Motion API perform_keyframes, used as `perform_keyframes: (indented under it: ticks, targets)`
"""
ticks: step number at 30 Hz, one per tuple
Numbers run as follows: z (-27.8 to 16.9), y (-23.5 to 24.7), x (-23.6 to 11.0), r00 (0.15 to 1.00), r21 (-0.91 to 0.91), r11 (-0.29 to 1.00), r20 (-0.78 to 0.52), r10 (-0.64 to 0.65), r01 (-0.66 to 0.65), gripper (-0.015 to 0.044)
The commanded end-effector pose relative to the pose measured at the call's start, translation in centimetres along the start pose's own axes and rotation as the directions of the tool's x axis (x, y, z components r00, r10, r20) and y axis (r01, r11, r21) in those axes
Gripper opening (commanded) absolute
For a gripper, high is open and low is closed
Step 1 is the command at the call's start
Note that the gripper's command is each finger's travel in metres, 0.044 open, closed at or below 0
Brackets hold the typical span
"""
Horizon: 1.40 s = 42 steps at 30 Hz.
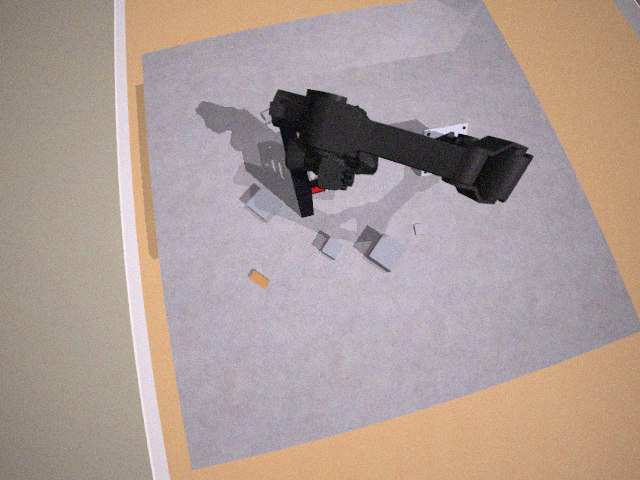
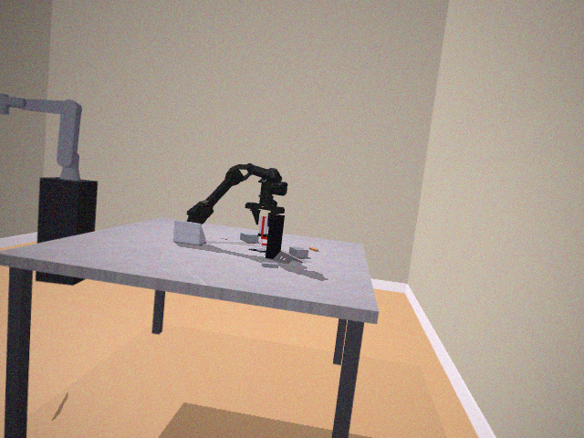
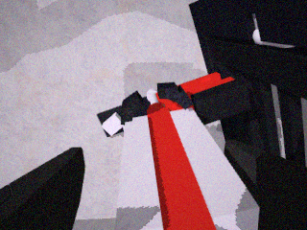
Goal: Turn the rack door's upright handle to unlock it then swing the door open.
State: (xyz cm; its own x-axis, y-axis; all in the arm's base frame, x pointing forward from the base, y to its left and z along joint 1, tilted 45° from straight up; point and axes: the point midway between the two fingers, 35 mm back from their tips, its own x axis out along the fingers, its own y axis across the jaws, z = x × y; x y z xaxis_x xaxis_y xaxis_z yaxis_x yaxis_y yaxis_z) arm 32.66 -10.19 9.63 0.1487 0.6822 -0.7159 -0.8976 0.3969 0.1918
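Observation:
The upright handle [image 2: 262, 227] [image 3: 179, 172] is white with a red stripe. It stands beside a tall black slotted panel [image 1: 303, 193] [image 2: 275, 237] [image 3: 230, 29] of the rack. A red piece [image 1: 316, 190] [image 3: 203, 83] joins the handle's lower end toward the panel. My gripper [image 3: 155, 153] points down over the handle from above and is open, with a dark finger on each side of the handle. Gaps show beside the handle in the wrist view. The right finger is partly lost against the black panel, so contact there cannot be told. The door's exact angle cannot be told.
Grey blocks [image 1: 385, 251] [image 1: 330, 248] [image 1: 264, 205] stand near the rack on the table [image 1: 361, 361] [image 2: 118, 249]. An orange block [image 1: 260, 279] [image 2: 313, 249] lies farther out. A pale base block [image 2: 188, 232] is under the arm. Another arm [image 2: 69, 131] stands behind the table.

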Motion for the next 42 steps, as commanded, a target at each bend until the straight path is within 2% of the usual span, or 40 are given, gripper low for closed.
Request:
perform_keyframes:
  ticks: [1, 6, 11, 23, 32, 42]
  targets:
    - [-0.28, -0.52, 0.25, 1.0, 0.193, 0.981, 0.001, -0.008, 0.007, 0.0293]
    - [-0.3, -0.8, 0.14, 1.0, 0.39, 0.92, -0.004, -0.019, 0.019, 0.0293]
    - [-0.3, -0.78, 0.15, 1.0, 0.605, 0.796, -0.004, -0.018, 0.016, 0.0293]
    - [-0.29, -0.71, 0.17, 1.0, 0.947, 0.322, -0.002, -0.015, 0.007, 0.0293]
    - [-0.29, -0.66, 0.19, 1.0, 0.993, -0.116, -0.001, -0.013, 0.0, 0.0293]
    - [-0.28, -0.6, 0.21, 1.0, 0.82, -0.572, 0.0, -0.011, -0.006, 0.0293]
